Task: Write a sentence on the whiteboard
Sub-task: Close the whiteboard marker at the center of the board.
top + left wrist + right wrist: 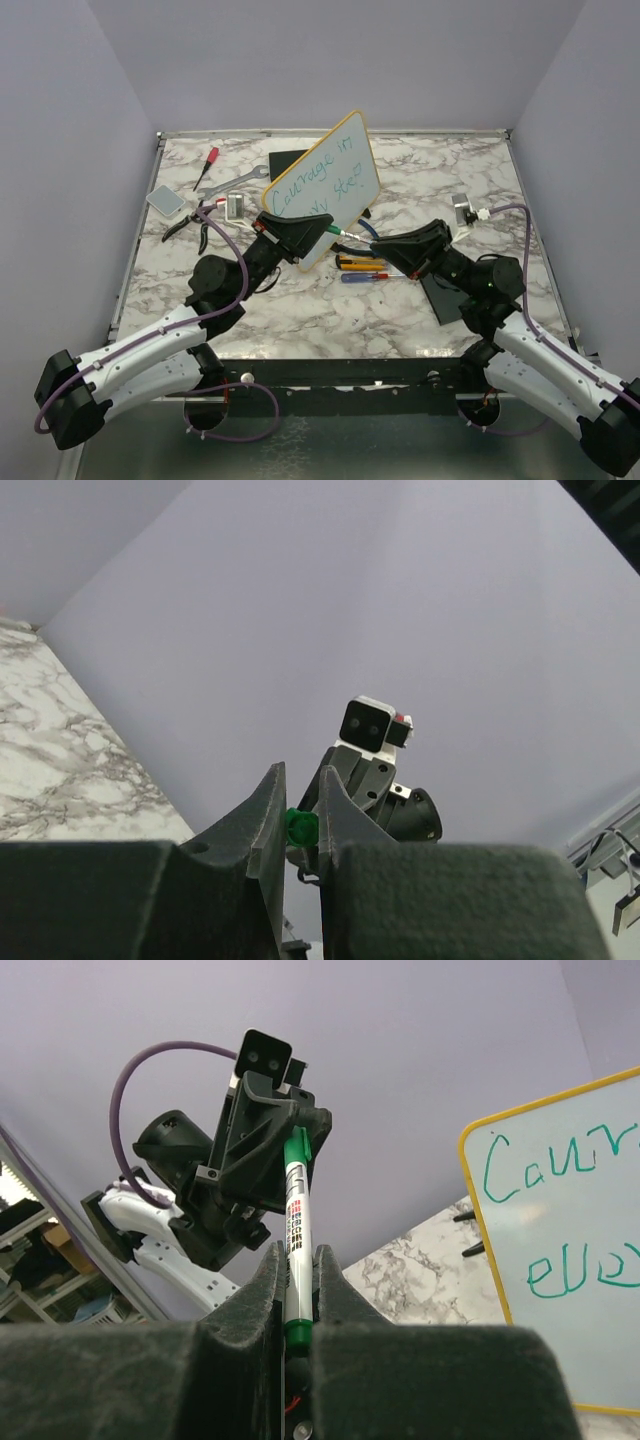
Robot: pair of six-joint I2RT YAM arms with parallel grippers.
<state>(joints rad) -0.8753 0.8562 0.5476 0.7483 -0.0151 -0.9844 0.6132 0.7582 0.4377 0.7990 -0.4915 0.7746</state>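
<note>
The whiteboard (335, 170), white with a yellow rim, stands tilted up at the table's middle. On it is the sentence (318, 178) in teal cursive, two lines; in the right wrist view the whiteboard (570, 1310) shows only the start of each line. What props it up I cannot tell. In front of it a white marker (347, 233) with green ends spans both grippers. My left gripper (322, 231) is shut on its green cap (302, 827). My right gripper (378, 246) is shut on the marker (296, 1210) barrel, and its fingers (268, 1270) press both sides.
A red-handled screwdriver (207, 165), a wrench (236, 182), a grey square pad (165, 199) and pliers (196, 229) lie at the back left. Black rectangles lie behind the board (283, 162) and under the right arm (449, 297). A yellow box cutter and a blue-handled screwdriver lie below the marker.
</note>
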